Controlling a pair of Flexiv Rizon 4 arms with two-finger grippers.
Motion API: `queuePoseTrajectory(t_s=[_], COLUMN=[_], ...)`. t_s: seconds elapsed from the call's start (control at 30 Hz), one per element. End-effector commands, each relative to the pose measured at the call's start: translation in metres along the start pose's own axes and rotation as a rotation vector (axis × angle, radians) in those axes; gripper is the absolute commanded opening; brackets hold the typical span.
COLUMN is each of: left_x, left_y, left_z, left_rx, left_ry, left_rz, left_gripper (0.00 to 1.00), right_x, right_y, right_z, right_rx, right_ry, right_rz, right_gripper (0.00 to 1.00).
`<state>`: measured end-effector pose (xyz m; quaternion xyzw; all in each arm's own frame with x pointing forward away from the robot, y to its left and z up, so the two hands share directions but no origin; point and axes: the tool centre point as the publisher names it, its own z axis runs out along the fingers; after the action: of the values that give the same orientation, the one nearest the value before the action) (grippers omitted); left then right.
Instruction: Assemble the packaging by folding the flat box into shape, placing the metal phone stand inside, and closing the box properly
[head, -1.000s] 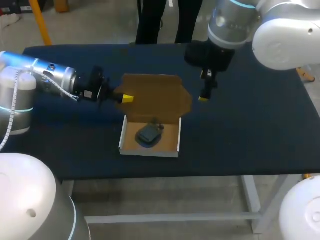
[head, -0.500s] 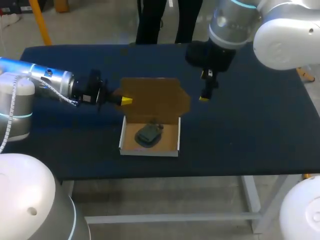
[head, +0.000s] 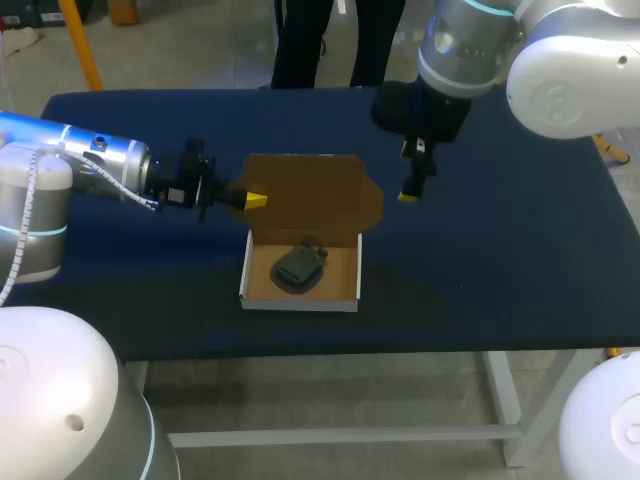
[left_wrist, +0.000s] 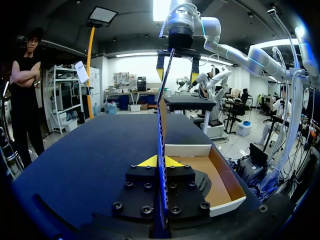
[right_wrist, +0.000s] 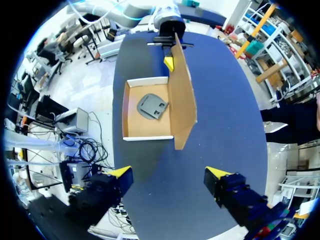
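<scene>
The cardboard box (head: 260, 285) lies open on the dark table, with the grey metal phone stand (head: 298, 267) inside its tray. Its brown lid (head: 312, 192) stands raised behind the tray. My left gripper (head: 250, 200) is shut on the lid's left edge. In the left wrist view the lid (left_wrist: 162, 125) runs edge-on between the yellow tips (left_wrist: 160, 161), the tray (left_wrist: 212, 172) beside them. My right gripper (head: 410, 188) hangs open above the table, just off the lid's right edge. From it, the tray (right_wrist: 131, 107), stand (right_wrist: 152, 106), lid (right_wrist: 182, 95) and left gripper (right_wrist: 169, 62) lie ahead of my right gripper (right_wrist: 169, 174).
The dark blue table (head: 500, 260) carries nothing else. Bare surface lies to the right of the box and in front of it, up to the front edge (head: 400, 345).
My left arm has shifted very slightly while holding the lid's edge. The lid, the box and my right arm stay almost where they were.
</scene>
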<state>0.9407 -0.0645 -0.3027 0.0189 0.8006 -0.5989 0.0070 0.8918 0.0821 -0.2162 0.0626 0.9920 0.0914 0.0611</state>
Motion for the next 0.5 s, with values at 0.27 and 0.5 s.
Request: queuePoseTrajectory(t_s=[0.27, 0.5], left_x=[0.002, 0.002], left_y=[-0.001, -0.001], left_z=[-0.001, -0.001], left_rx=[-0.001, -0.001], left_ry=[-0.003, -0.003], left_rz=[0.000, 0.000], left_gripper=[0.00, 0.00], right_x=[-0.004, -0.008], right_y=[0.010, 0.018], right_z=[-0.004, -0.005], right_rx=[-0.015, -0.012], right_ry=[-0.011, -0.014], right_rz=[-0.036, -0.056], right_gripper=[1.00, 1.00])
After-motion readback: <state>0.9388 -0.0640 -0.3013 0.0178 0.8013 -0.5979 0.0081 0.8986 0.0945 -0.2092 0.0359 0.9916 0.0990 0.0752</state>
